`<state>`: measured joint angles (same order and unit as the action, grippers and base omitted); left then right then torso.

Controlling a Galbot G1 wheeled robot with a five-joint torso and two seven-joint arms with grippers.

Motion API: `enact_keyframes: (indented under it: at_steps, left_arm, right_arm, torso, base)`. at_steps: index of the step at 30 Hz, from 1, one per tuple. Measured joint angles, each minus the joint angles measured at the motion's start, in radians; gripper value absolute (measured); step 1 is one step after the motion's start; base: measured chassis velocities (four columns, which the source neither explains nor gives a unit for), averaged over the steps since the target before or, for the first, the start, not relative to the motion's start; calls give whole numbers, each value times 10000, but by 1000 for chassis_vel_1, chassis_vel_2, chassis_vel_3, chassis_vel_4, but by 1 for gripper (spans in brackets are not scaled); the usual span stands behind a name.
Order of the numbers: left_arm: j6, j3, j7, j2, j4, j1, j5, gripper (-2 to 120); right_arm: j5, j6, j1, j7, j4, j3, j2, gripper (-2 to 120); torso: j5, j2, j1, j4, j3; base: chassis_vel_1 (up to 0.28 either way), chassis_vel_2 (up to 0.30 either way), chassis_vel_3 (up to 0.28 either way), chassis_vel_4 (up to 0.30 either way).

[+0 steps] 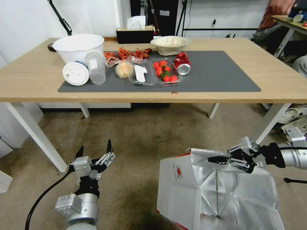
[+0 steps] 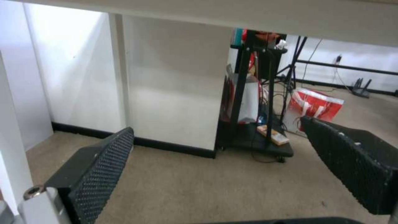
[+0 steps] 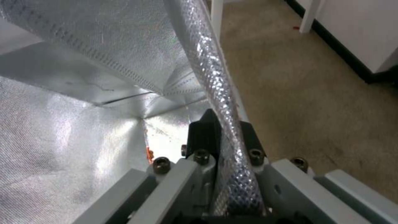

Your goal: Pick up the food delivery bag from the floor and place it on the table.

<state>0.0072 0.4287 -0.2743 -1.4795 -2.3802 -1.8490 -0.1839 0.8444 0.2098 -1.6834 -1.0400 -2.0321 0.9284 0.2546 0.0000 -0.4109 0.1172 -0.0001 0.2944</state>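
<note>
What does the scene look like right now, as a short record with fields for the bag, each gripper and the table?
bag: food delivery bag near the floor in front of the table, mouth open, foil lining showing
right gripper: right gripper shut on the bag's top rim, one finger inside, one outside
left gripper: left gripper open, empty, low over the floor, apart from the bag
table: table with a dark mat carrying tomatoes, a white bucket, a bowl and a can

The food delivery bag's [image 1: 179, 195] red logo seems illegible.
</note>
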Motion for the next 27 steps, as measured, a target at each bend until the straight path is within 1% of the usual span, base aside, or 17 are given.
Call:
enact_keyframes:
  at_steps: [27]
  left_arm:
    - [-12,2,0,-50,-219,-177,31,100]
  right_arm:
    - [-6,15,-44,-7,-188,78,-25,0]
  torso:
    - [0,-1073,384,0,690]
  base:
    - [0,0,0,0]
